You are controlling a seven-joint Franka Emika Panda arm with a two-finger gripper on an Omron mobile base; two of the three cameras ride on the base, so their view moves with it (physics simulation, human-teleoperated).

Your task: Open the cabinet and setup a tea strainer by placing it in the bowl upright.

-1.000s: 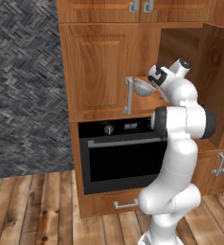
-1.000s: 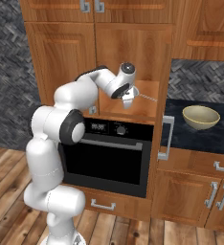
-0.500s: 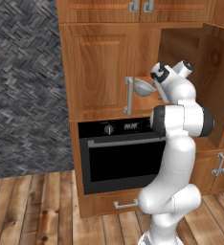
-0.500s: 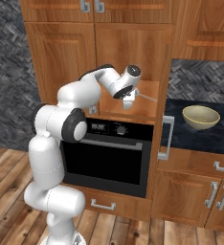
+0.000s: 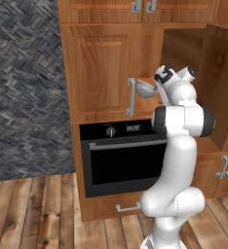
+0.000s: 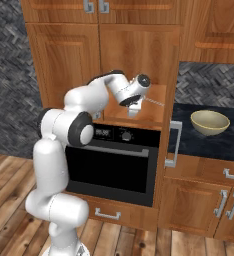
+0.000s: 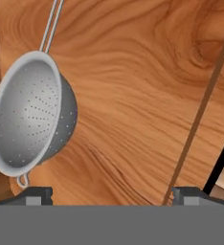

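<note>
Perforated silvery tea strainer (image 7: 30, 115), long-handled

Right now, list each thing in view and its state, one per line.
cabinet: right door swung open, left door shut.
tea strainer: inside the cabinet on the shelf, not gripped.
bowl: upright on the dark counter, empty.
gripper: jaws wide open, holding nothing.
oven: door shut.

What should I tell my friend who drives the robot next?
End effector: open, holding nothing, reaching into the cabinet.
Cabinet: right door is swung open, left door shut.
Tea strainer: on the cabinet shelf, off to one side of the end effector, not gripped yet.
Bowl: on the dark counter to the right, nothing in it.
Done: cabinet opened.
Left: grab the strainer, carry it over, set it upright in the bowl.
</note>
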